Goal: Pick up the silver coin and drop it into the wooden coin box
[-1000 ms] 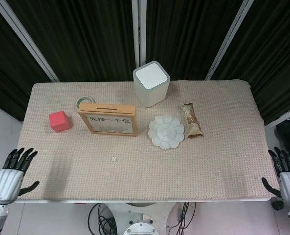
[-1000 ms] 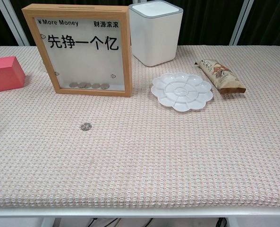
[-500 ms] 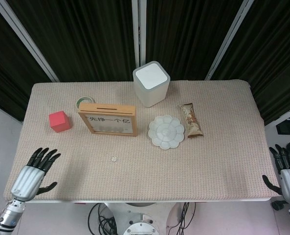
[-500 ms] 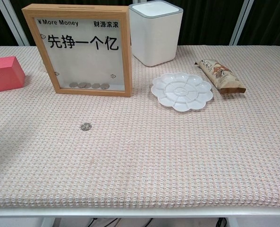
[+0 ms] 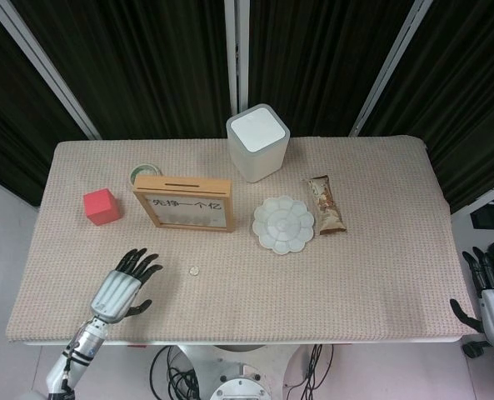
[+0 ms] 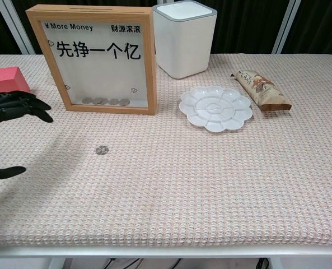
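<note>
Left hand (image 5: 122,289): fingers apart, empty, left of silver coin (image 5: 194,271); mostly cropped in chest view.
Right hand (image 5: 490,293): fingers apart, off table's right edge, partly cropped.
Wooden coin box (image 5: 184,202): upright, beyond coin.

Bare cloth lies all round the silver coin (image 6: 102,149). Left hand (image 5: 123,286) hovers left of it, fingers spread, nothing between them. Behind the coin stands the wooden coin box (image 6: 94,58), upright. Red block (image 5: 102,207) well left; white palette (image 6: 215,108) well right.
</note>
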You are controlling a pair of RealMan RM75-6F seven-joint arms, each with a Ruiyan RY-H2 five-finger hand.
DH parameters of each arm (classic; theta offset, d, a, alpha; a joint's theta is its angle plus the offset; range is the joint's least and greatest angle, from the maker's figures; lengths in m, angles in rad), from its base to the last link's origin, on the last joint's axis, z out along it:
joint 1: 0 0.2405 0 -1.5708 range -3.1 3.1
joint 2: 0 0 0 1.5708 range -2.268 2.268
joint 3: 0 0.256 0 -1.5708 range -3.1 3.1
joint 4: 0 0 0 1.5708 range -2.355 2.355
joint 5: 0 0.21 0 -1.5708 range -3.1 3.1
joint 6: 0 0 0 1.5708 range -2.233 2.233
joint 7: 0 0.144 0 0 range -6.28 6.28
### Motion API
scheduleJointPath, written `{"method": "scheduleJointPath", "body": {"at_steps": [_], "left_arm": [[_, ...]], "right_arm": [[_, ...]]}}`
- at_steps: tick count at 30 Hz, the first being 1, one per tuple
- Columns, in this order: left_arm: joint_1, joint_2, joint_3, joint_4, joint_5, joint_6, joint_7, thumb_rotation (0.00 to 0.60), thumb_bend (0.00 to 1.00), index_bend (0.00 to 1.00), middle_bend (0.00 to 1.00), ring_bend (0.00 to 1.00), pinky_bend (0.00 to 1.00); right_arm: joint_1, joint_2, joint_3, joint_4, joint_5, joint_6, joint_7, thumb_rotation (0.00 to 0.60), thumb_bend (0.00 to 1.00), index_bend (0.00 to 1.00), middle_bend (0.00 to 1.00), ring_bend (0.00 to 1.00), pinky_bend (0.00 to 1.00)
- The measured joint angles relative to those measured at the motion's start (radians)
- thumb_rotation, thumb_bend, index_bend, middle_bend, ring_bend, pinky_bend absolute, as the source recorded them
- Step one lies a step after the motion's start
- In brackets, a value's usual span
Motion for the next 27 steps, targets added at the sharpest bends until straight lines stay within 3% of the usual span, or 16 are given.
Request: {"method": "scheduleJointPath", "body": {"at_steps": [11,19,27], "left_arm": [[-0.073,-0.163,-0.032,0.142,-0.045,-0.046,-0.025,0.6,0.25,0.36,0.17,0.06,0.12],[-0.112,-0.23,-0.031,0.195,-0.05,-0.06,-0.041,0.6,0.25,0.34,0.17,0.06,0.12],[-0.121,-0.284,-0.052,0.237,-0.117,-0.074,0.026,0.6,0.26,0.34,0.17,0.06,0.11]], "right_arm": [[0.0,0.006,0.001,0.003,0.006,-0.007,0.005,0.6,0.21,0.0,0.0,0.0,0.0],[0.006,0.0,-0.001,0.012,0.007,-0.021,0.007,0.6,0.21,0.0,0.0,0.0,0.0],[0.004,-0.002,0.001,0.027,0.016,-0.026,0.023,0.6,0.21,0.0,0.0,0.0,0.0]]}}
